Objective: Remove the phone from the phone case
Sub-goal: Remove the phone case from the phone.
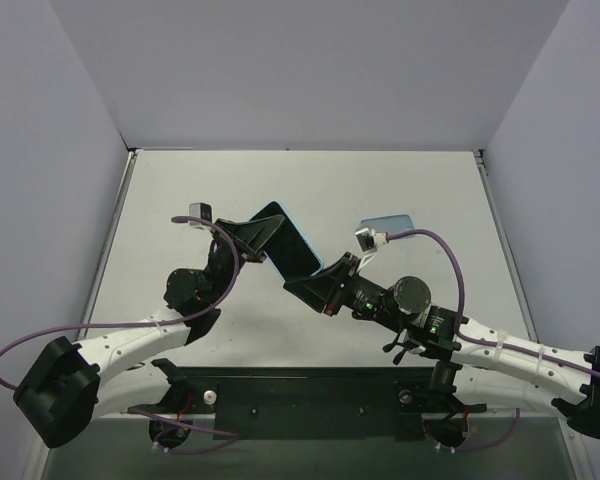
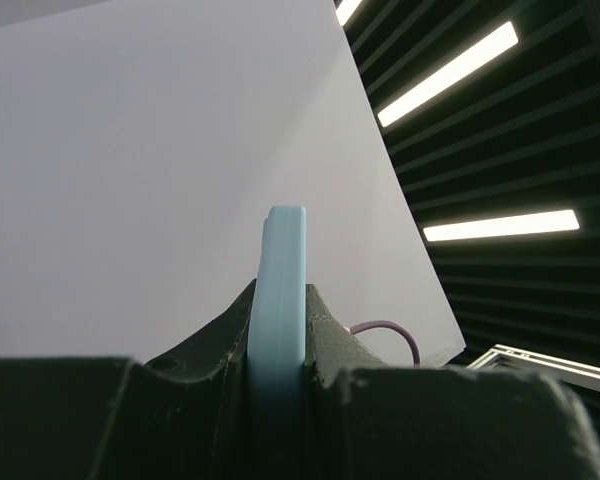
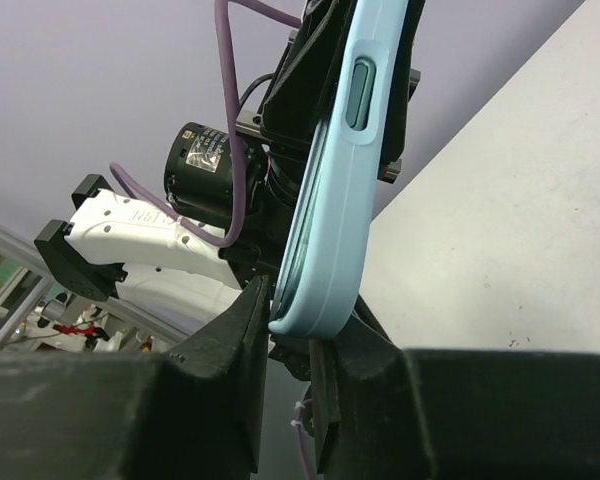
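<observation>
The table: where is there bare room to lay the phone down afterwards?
Bare table runs along the back wall, and down the right side beyond the right arm's cable. The middle is crowded: left gripper and right gripper both clamp the cased phone there.

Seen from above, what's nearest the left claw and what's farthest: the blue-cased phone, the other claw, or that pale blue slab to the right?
1. The blue-cased phone, clamped in the left gripper itself.
2. The right gripper, on the phone's lower end.
3. The pale blue slab, farther off to the right.
</observation>
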You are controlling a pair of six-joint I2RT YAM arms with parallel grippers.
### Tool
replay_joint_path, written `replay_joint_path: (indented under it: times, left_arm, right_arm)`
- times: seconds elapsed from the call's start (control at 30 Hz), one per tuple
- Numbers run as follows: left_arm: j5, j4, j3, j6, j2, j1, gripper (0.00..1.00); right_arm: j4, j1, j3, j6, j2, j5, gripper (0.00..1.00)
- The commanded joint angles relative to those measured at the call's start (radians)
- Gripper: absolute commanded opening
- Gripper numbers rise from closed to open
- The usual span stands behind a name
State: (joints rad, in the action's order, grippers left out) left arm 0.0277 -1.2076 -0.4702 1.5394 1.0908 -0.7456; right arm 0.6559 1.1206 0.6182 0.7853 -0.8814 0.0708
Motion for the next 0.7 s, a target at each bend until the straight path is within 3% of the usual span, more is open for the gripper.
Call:
replay_joint_path:
  times: [0.0,0.13,0.27,0.4,0.5,0.67]
  left_arm:
    - [0.006,-0.124,-0.041,0.088,-0.025,-0.005,0.00]
    - [-0.123,-0.055,-0.064,0.197,-0.023,0.057,0.00]
    - [-0.251,-0.049,-0.096,0.327,-0.008,0.084,0.00]
    - [-0.314,-0.190,-0.122,0.413,0.020,0.069,0.00]
    - [-0.334,-0.302,-0.145,0.453,0.026,0.046,0.00]
    - [-0.345,-0.313,-0.160,0.429,-0.002,0.006,0.00]
  right_arm:
    - [0.070,-0.010,0.014,-0.099,-0.002,0.055,0.05]
    - [-0.057,0.001,0.040,-0.331,-0.013,0.217,0.00]
    - [-0.286,0.011,0.098,-0.573,-0.022,0.196,0.00]
    - [-0.456,0.016,0.193,-0.725,-0.065,0.184,0.00]
    - [-0.457,0.015,0.219,-0.777,-0.077,0.153,0.00]
    - [-0.404,-0.001,0.233,-0.811,-0.099,0.139,0.00]
